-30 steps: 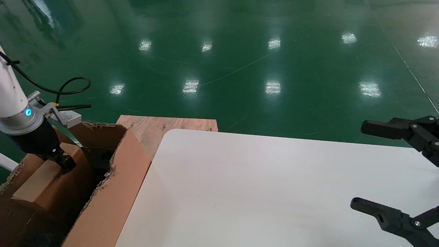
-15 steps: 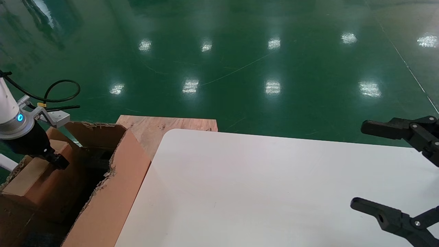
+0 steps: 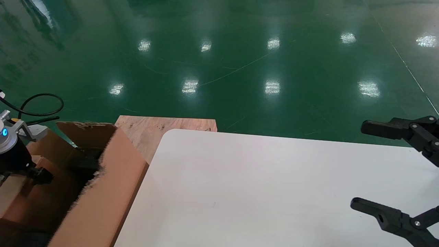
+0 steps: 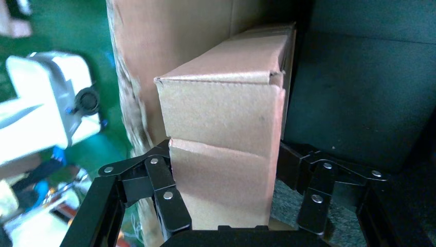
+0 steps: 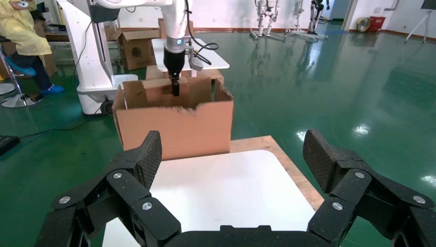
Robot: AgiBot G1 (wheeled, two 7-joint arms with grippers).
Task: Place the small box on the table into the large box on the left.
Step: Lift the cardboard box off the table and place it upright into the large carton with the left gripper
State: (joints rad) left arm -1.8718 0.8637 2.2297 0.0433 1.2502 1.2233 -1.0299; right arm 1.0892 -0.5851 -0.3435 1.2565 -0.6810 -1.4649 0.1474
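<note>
My left gripper (image 3: 37,175) is shut on the small box (image 3: 32,200), a plain brown carton, and holds it inside the large box (image 3: 103,202) at the far left. In the left wrist view both fingers press the sides of the small box (image 4: 226,118), which stands against the large box's inner wall (image 4: 169,31) beside the dark inside. The right wrist view shows the large box (image 5: 175,128) from the front with the left gripper (image 5: 175,87) dipping into it. My right gripper (image 3: 368,166) hangs open and empty over the right end of the white table (image 3: 257,192).
A bare wooden board (image 3: 151,128) lies behind the table's far left corner, next to the large box. Shiny green floor lies beyond. In the right wrist view a white robot stand (image 5: 95,56), more cartons and a person in yellow are behind the large box.
My left gripper has moved left and lower with the small box, deeper into the large box. The large box's near wall has shifted slightly. The right arm has not moved.
</note>
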